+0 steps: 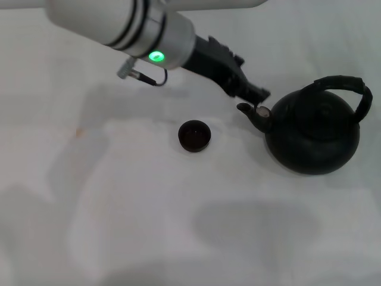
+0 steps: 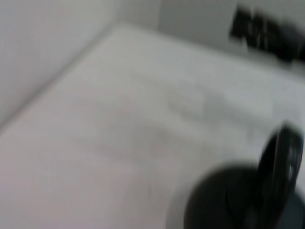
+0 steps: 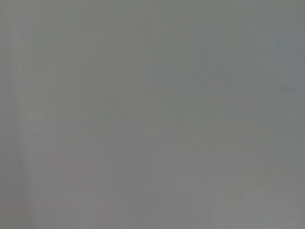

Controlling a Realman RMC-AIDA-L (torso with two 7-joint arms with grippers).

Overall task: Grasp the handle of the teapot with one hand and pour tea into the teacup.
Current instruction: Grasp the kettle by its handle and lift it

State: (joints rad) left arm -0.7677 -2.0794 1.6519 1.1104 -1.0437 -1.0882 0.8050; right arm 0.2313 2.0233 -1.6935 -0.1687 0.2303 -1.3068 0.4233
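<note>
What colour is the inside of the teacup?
Dark brown inside the black teacup; the head view shows it best.

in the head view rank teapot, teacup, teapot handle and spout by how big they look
1. teapot, clearly largest
2. handle, arching over the pot's top
3. teacup
4. spout, which looks close to the teacup in size, so these last two are unsure

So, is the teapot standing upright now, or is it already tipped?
Upright: the teapot sits flat on the table, handle arching above, spout not lowered toward the teacup.
</note>
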